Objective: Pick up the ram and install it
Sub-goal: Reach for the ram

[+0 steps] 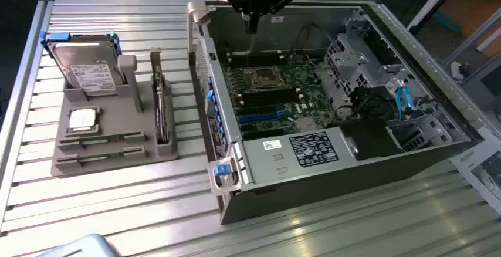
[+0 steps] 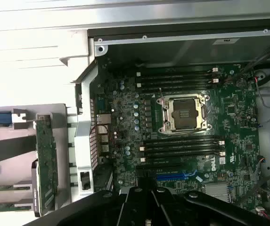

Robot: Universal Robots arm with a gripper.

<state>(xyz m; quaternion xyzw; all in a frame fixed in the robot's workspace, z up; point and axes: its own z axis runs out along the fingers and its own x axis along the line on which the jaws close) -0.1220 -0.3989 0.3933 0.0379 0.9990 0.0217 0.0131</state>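
Gripper (image 1: 251,29), closed on nothing, hangs over the open case (image 1: 438,63); the case wall (image 1: 202,63) stands between it and the ram (image 1: 102,141) at seven o'clock.

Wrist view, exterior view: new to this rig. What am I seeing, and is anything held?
The exterior view comes from a camera off the arm: the gripper hangs shut, holding nothing visible, over an open computer case on a slatted table. Beside it, a grey holder carries a hard drive, a processor chip, an upright expansion card and two ram sticks. The wrist view, from the arm, looks onto the motherboard and its empty processor socket.
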